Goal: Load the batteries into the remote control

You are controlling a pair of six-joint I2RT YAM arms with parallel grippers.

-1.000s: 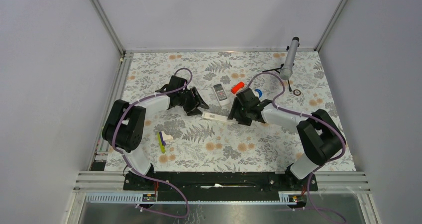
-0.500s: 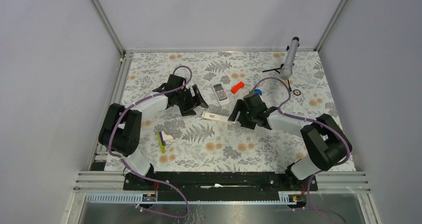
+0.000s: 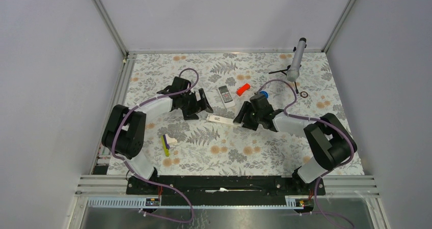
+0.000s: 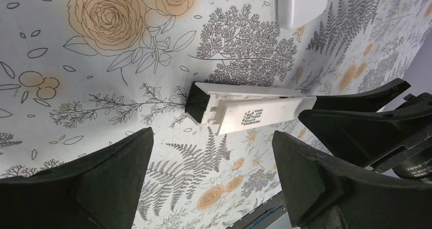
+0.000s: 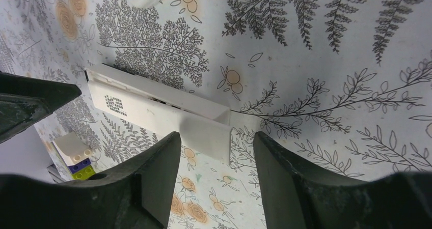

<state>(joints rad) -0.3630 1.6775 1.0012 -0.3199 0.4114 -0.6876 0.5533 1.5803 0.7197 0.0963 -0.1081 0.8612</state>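
- Fingers [image 5: 153,183] of right claw [image 5: 218,137] spread wide, nothing held. End of white bar [image 5: 153,104] sits in the gap btwn them; can't tell if touching.
- left claw [image 4: 212,137] also wide and empty, low over desk [image 3: 229,152], w/ the bar's other end just ahead of it.
- Bar's long axis runs claw to claw, so the two face each other along it.
- remote [image 3: 224,94] lies beyond the bar on the far side, apart from it and from both claws. Its long axis points approx away from the arm bases, roughly crosswise to the bar.
- Nearer arm, judged from top view: left, by a little. Close call.
- Either claw could likely get to the remote without passing over or round the bar.
- batteries: can't make them out in any view. Orange-red cylinder [image 3: 243,89] just right of remote looks too big to be one.
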